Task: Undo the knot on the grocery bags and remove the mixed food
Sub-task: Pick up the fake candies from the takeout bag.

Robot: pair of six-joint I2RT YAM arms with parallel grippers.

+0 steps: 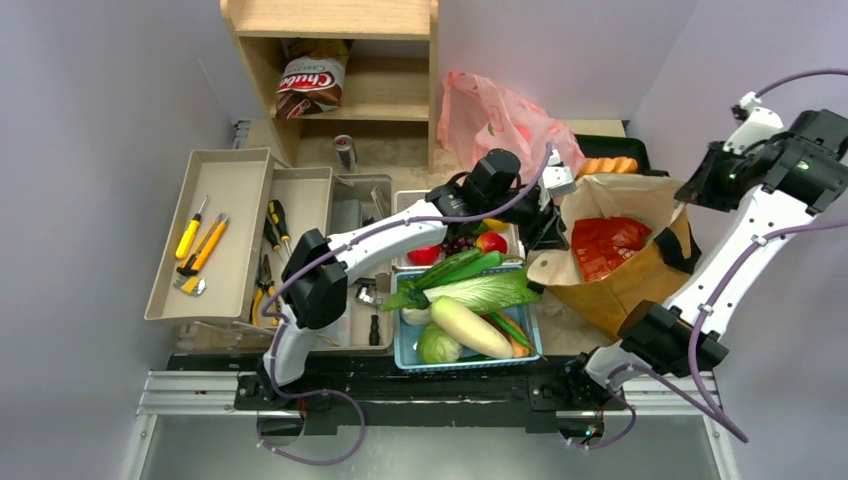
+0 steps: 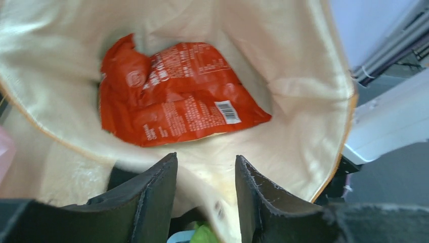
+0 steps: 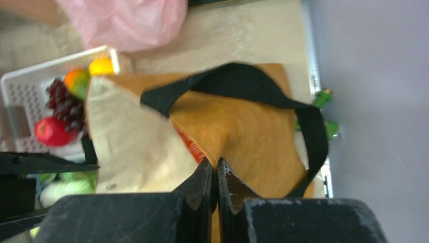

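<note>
Left claw (image 2: 206, 168) apart, right claw (image 3: 214, 169) tight on brown bag (image 3: 253, 134); snack packet (image 2: 177, 96) inside.

Top view overhead, whole scene; both wrist views close on brown bag (image 1: 622, 290).

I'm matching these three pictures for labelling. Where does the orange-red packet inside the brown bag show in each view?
Top external: the orange-red packet lies in the open brown bag, right of centre.
Left wrist: the packet fills the upper middle, barcode showing.
Right wrist: only a sliver of the packet shows at the bag's mouth, low centre.
Shared landmark: the brown bag, pale inside.
</note>
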